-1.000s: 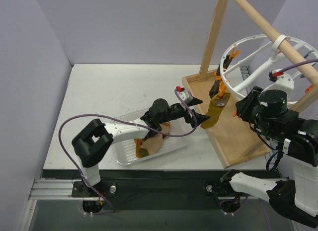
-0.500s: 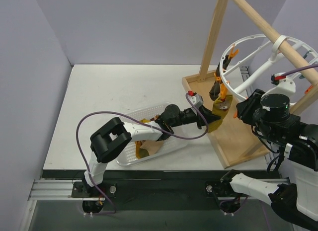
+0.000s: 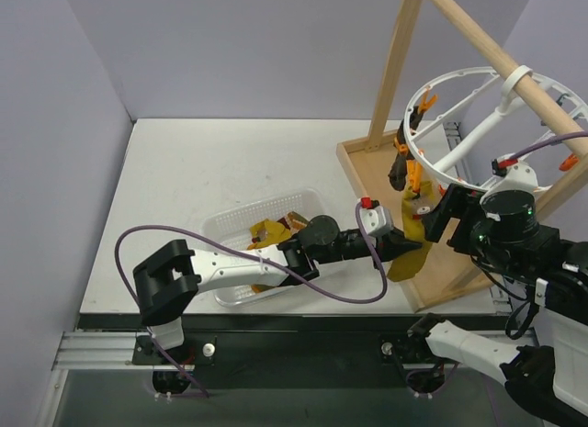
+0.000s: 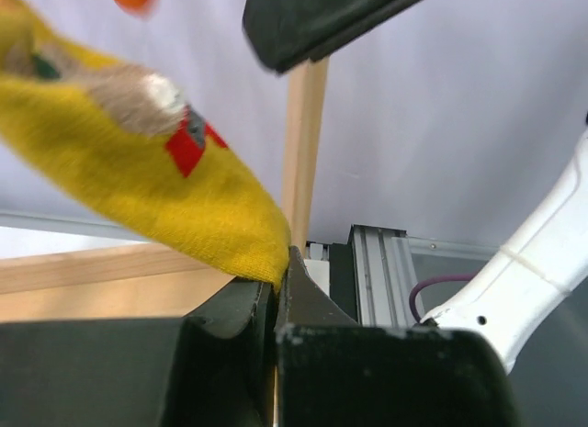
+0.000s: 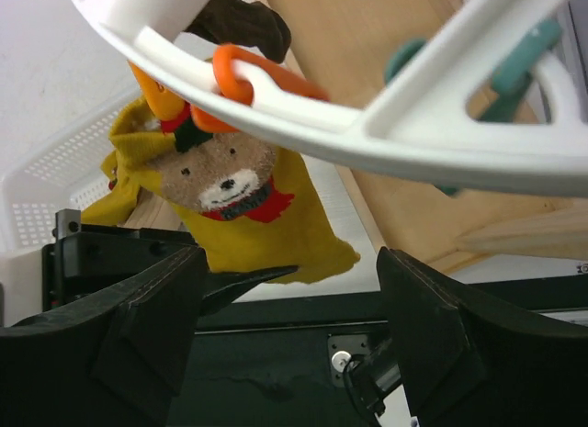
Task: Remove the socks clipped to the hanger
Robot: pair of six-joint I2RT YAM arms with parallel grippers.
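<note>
Left gripper (image 3: 413, 246) is reached out to the right across the table (image 3: 230, 161), its jaws squeezed shut on the toe end of a mustard-yellow sock (image 3: 410, 218). From its own wrist camera, the yellow fabric (image 4: 138, 170) is pinched right at the tips (image 4: 280, 271).

That sock has a bear face on it (image 5: 230, 184). Its cuff sits up against an orange clip (image 5: 248, 78) under the rim of the white hanger (image 5: 276, 124). A dark brown sock (image 5: 241, 23) hangs just beside it on the far side.

The hanger (image 3: 457, 74) hooks over the slanted pole of a wooden frame (image 3: 478, 32) at the right of the table.

The right gripper (image 5: 292, 266) sits just below the ring with its fingers spread wide and nothing between them. It is close to the clipped sock but not touching it.

Nearer the left, a white plastic basket (image 3: 220, 230) on the table holds a few loose socks (image 3: 268, 232), yellow and tan.
</note>
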